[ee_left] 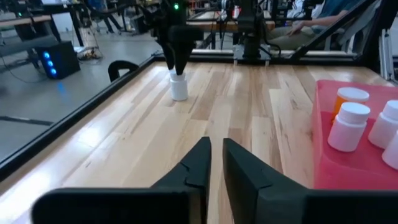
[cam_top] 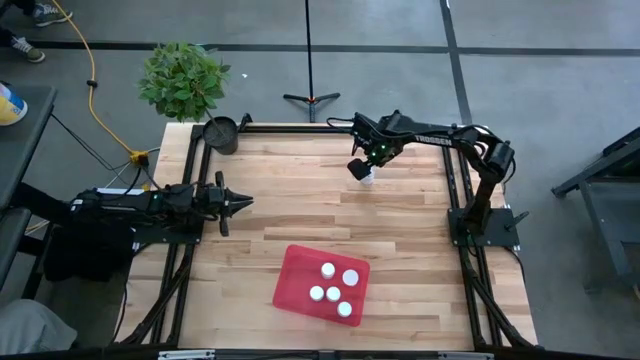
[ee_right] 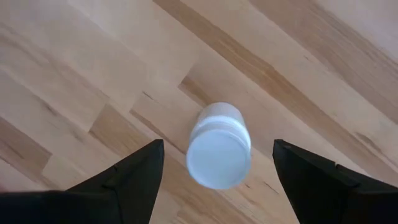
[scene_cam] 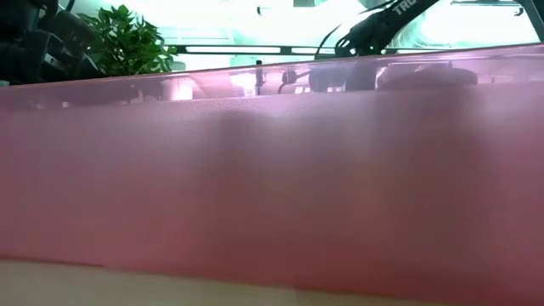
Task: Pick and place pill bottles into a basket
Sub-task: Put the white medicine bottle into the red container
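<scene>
Right end effector (ee_right: pixel 217 165): positioned directly above the last loose pill bottle (ee_right: pixel 219 146), fingers spread wide apart with the white cap centred in the gap and neither finger touching it. In the high view the right end effector (cam_top: pixel 362 168) sits toward twelve o'clock on the table (cam_top: pixel 300 205), slightly right of centre, and the bottle (cam_top: pixel 367 178) stands upright beneath it on bare wood.

Left end effector (cam_top: pixel 243 202): parked at roughly nine o'clock of the table, fingers close together with only a narrow gap, holding nothing. It is well apart from both the bottle and the basket.

Basket (cam_top: pixel 297 268): red tray lying at about six o'clock, skewed to the table edges. Five pill bottles (cam_top: pixel 328 269) stand inside it; the left wrist view shows one with an orange body (ee_left: pixel 344 99) among white ones. The low view is blocked by the basket wall (scene_cam: pixel 272 187).

Assessment: five of six bottles appear placed; the step in hand is the grasp of the sixth. To do it well, the end effector should descend straight down, keeping the cap centred, and bring the fingers onto the body below the cap rather than the cap rim, since the bottle is small and light and an off-centre touch could tip it. Closure should be gentle and even. Carry toward six o'clock should clear the basket wall and release over a free patch away from the standing bottles.

Potted plant (cam_top: pixel 183 78) and dark pot (cam_top: pixel 221 132) at eleven o'clock are clear of the path.
</scene>
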Controlling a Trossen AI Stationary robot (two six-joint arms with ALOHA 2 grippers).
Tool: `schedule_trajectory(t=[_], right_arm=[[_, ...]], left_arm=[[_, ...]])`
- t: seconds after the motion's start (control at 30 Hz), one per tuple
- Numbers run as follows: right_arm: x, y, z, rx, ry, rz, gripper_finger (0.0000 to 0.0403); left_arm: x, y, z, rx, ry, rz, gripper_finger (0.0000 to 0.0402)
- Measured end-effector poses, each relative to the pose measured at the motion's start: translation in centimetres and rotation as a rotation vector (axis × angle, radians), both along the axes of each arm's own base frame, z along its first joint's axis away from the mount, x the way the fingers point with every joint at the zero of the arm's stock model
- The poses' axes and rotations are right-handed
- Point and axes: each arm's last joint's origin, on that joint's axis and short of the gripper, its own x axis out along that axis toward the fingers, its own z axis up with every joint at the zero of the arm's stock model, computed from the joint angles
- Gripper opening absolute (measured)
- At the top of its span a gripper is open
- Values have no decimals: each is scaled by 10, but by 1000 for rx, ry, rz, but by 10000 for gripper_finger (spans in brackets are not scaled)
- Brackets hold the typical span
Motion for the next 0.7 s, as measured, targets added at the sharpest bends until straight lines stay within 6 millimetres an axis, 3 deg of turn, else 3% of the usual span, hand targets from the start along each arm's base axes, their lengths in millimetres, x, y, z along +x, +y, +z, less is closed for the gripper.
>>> schedule_trajectory(t=[0.2,0.33,0.53,0.7], right_arm=[[1,0,-2,7,5,-4,291],[2,-1,-8,18,21,-7,291],[4,-2,-17,35,46,-3,291],[5,-3,-17,26,34,4,291]], left_arm=[[3,0,-4,2,52,-1,23],[4,0,-5,3,69,-1,22],[5,0,-6,-23,66,5,81],[5,0,-6,-40,63,3,99]])
